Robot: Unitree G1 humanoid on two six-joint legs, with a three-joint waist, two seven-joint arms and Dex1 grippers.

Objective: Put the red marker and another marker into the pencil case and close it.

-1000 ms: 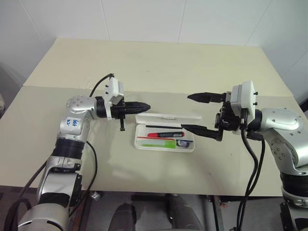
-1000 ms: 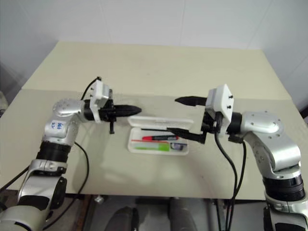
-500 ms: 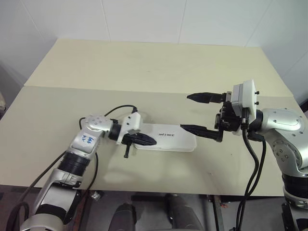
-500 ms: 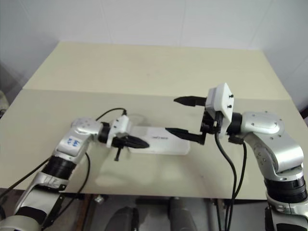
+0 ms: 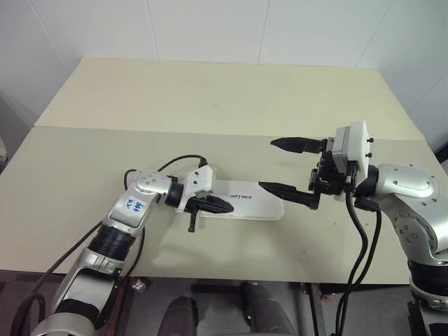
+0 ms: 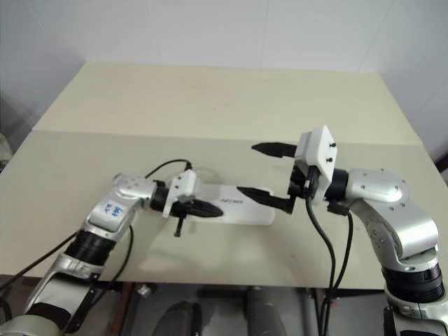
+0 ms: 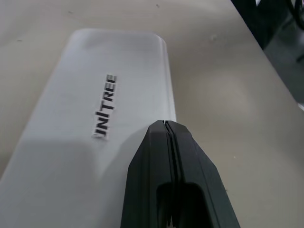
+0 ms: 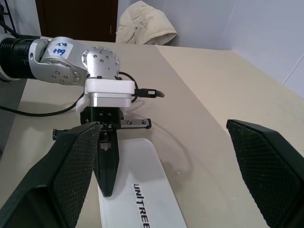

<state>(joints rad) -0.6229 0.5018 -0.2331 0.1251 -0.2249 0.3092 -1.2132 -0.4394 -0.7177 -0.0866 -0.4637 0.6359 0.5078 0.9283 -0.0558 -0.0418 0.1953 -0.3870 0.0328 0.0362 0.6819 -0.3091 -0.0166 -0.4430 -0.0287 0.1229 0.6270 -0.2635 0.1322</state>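
The white pencil case lies closed on the table, its dark "UNITREE" lettering facing up. The red marker and the other marker are hidden. My left gripper is shut, with nothing between its fingers. Its tip rests over the left part of the lid, as the left wrist view and the right wrist view also show. My right gripper hangs open above the case's right end, one finger low over the lid and the other finger higher behind it.
The beige table has a seam running across it behind the case. Its front edge is close below the case. A black cable loops over my left wrist.
A second ago the case lay open with the markers showing inside. The lid has come down and my left gripper has sunk onto it. My right gripper has stayed in place.
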